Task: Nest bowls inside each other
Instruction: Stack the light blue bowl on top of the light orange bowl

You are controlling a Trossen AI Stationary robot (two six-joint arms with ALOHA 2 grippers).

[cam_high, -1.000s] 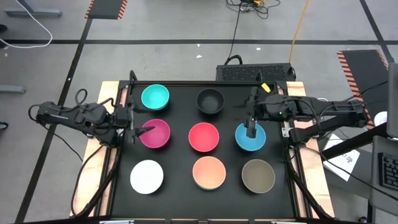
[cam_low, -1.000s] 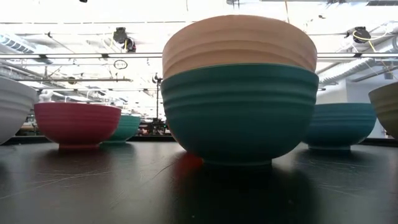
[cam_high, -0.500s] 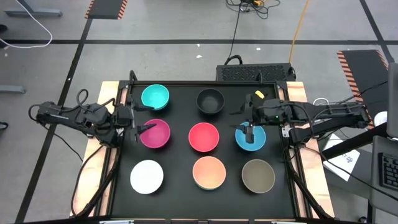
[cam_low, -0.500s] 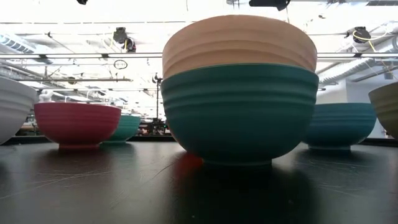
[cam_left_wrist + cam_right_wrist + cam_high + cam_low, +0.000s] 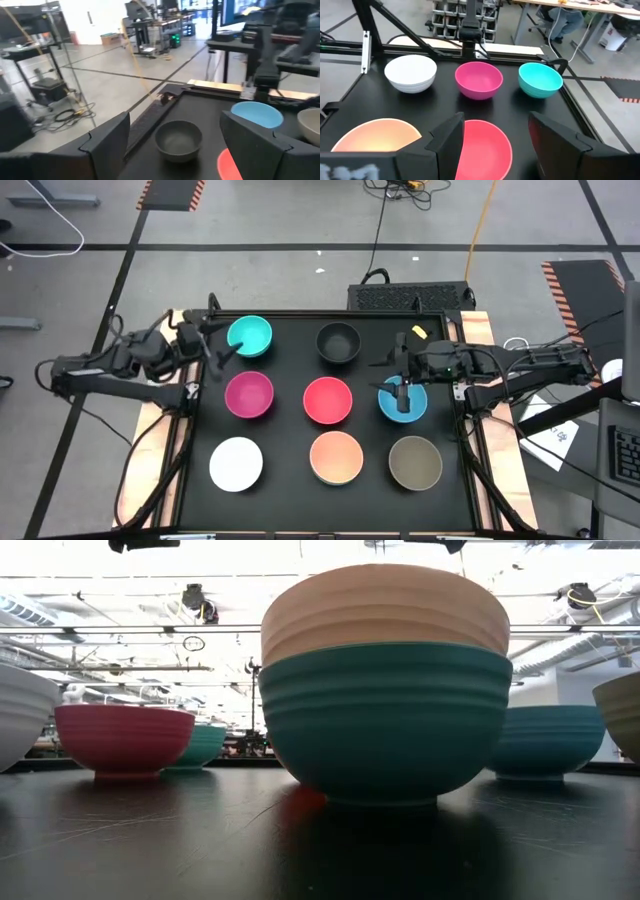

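Cyan bowl (image 5: pixel 249 336) at the table's far left, with the left gripper (image 5: pixel 222 351) spread wide and empty beside its rim; one finger should drop inside that rim before closing. Blue bowl (image 5: pixel 403 401) at mid-right lies under the right gripper (image 5: pixel 401 392), likewise open and empty.

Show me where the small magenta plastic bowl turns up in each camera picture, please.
High view: the magenta plastic bowl sits at the left of the middle row.
Low view: it stands at the left, behind the big stacked pair.
Left wrist view: not in it.
Right wrist view: in the far row, between white and cyan bowls.
Shared landmark: the cyan plastic bowl beside it.
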